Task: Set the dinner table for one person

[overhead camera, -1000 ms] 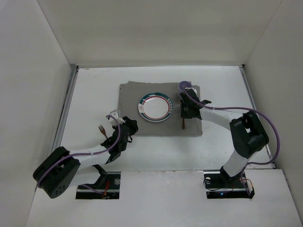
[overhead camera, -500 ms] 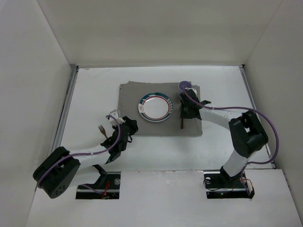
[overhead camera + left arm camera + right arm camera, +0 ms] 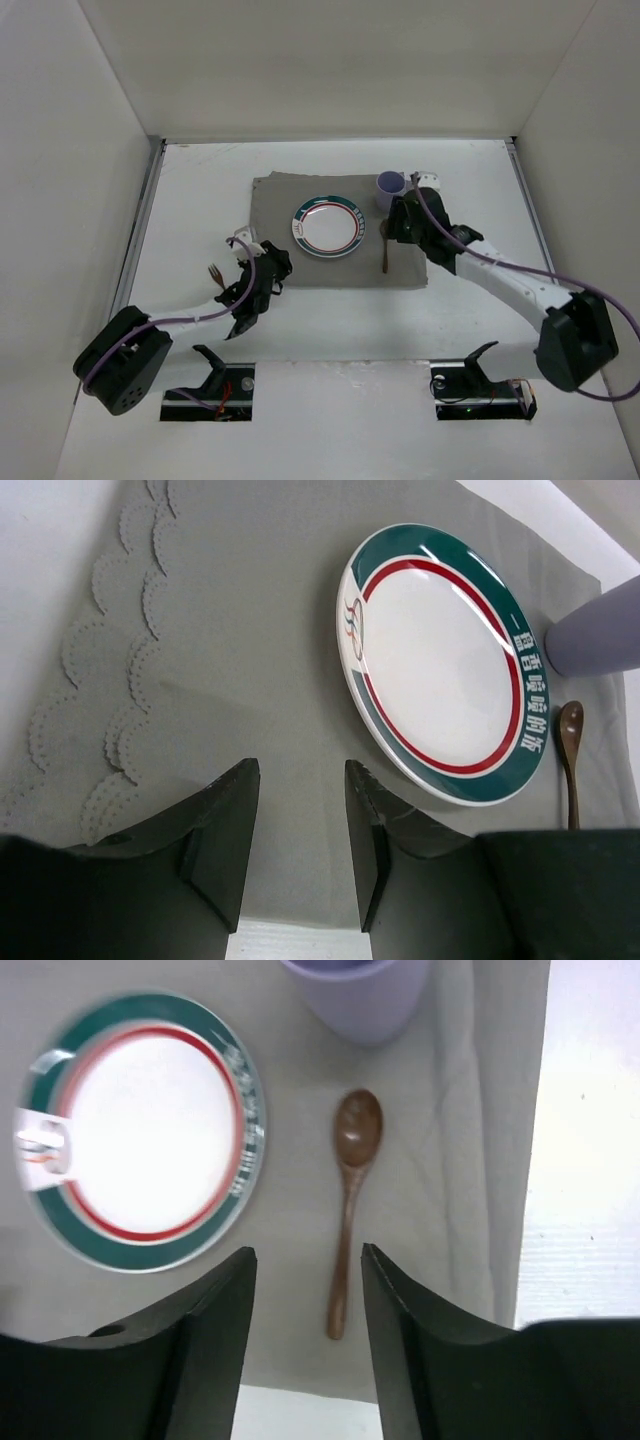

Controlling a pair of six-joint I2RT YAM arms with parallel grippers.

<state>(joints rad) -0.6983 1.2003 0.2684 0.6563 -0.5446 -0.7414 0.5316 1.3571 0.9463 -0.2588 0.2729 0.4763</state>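
Your right tool (image 3: 308, 1260) stood with its two dark fingers spread wide and nothing between them. It hung just to the right of the round white plate with the green and red rim (image 3: 140, 1130), above the handle of the slim brown wooden spoon (image 3: 350, 1185). That spoon lay flat and free of the fingers, close beside the plate's right edge but apart from it, its bowl pointing to the far side. The pale purple plastic cup (image 3: 365, 1000) stood upright at the plate's far right, just beyond the spoon's bowl.

Your left tool (image 3: 300, 770) was partly open, a moderate gap between its fingers, and it held nothing. It hovered at the plate's near left, over the scalloped near-left corner of the grey rectangular cloth mat (image 3: 250, 600). The mat lay spread under the plate and reached past it on every side, so that the spoon and the cup sat on it too.

A small brown fork (image 3: 214, 273) lay well to the plate's left, off the mat. Beneath the plate and everything around it was the large matte white surface (image 3: 200, 190), with metal rails down its sides.
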